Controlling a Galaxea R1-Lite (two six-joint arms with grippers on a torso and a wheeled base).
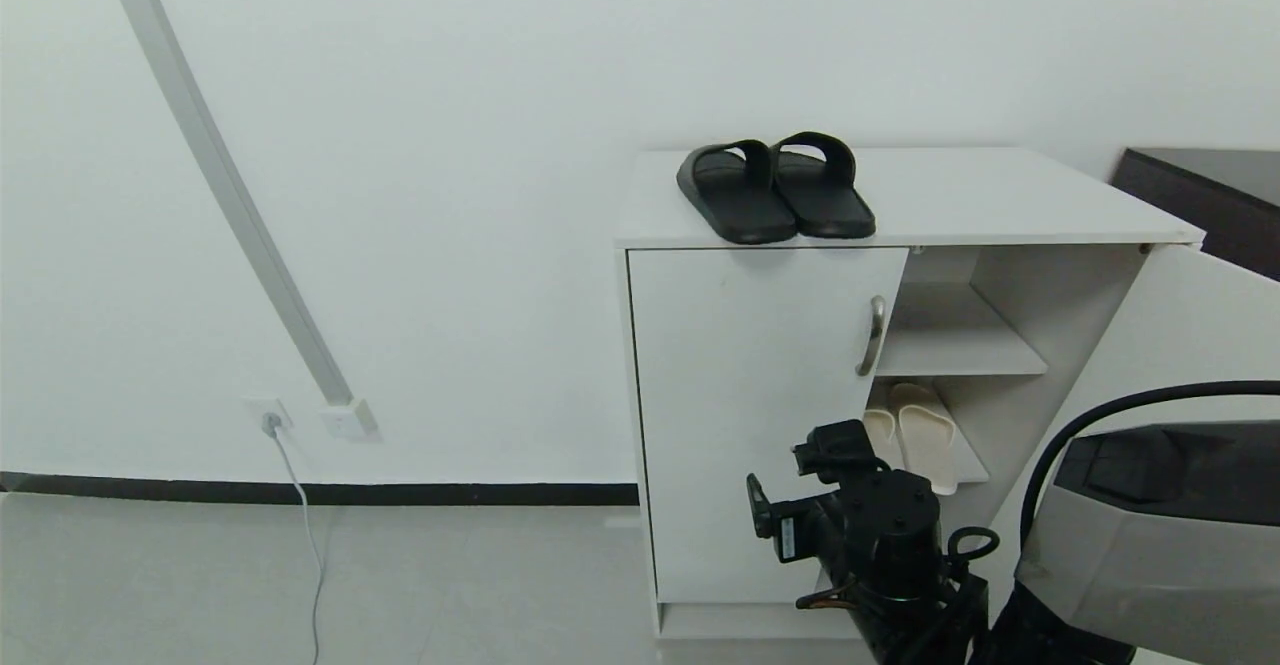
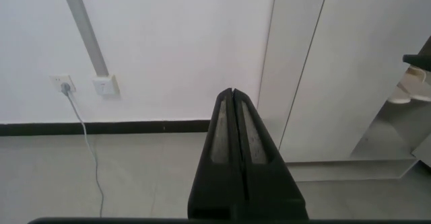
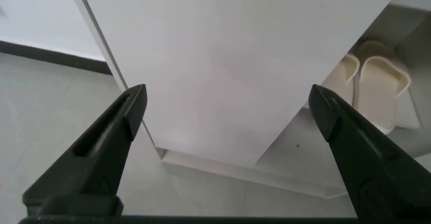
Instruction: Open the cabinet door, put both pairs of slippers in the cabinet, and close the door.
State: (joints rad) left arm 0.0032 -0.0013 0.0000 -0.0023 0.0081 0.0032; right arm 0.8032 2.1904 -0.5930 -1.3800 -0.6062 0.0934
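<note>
1. Finds the black slippers (image 1: 775, 190) side by side and touching on top of the cabinet (image 1: 1000, 195), above the closed left door (image 1: 740, 395), with their near ends at the front edge.
2. Reads their long axis as running front to back, slanted a little so the near ends drift toward the robot's right. Places the straps at the far end, so toes toward the wall (image 1: 450, 95) and heels toward the robot.
3. Spots the beige slippers (image 1: 915, 435) on the lower shelf (image 1: 972, 465) behind the open right door (image 1: 1180, 325), lying lengthwise front to back. Cannot tell toe from heel there.
4. Judges the black pair light, rubbery, a little bendy, not fragile and more grippy than slick. Suggests hooking or pinching the raised strap arches, or clamping the two touching inner edges together to carry both at once.
5. Shows the right gripper (image 3: 227, 93) with jaws spread wide, low before the closed door and near the beige pair.
6. Shows the left gripper (image 2: 232, 93) with jaws pressed together on nothing, low and off the cabinet's left side.
</note>
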